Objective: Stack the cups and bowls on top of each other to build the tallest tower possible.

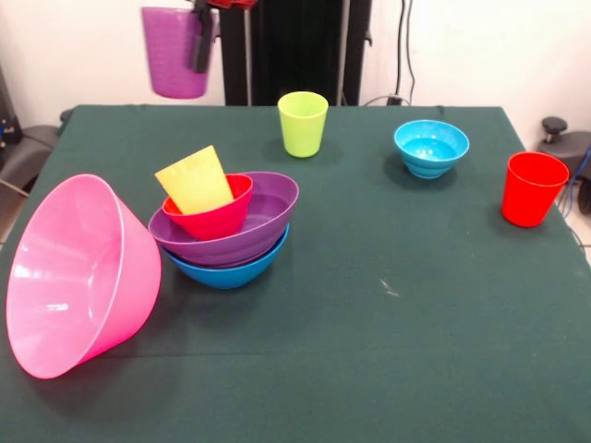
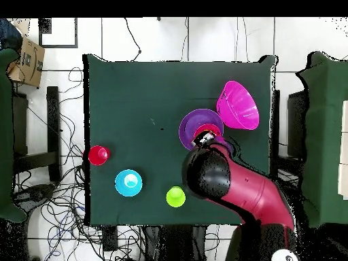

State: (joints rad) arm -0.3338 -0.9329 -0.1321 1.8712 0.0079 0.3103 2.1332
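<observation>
Gripping the translucent purple plastic cup (image 1: 177,51) by its rim, the tool (image 1: 201,41) holds it high above the green counter (image 1: 388,332), behind the nested bowl tower (image 1: 226,226).

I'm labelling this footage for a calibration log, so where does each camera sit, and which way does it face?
Front view: across the table, raised above the scene and angled down, facing the stacked bowls; only the gripper shows, holding the purple cup aloft.
Overhead view: above the table, looking straight down; the arm enters from the bottom edge and covers part of the stack.
Shared: pink bowl, lime green cup, light blue bowl, red cup.
</observation>
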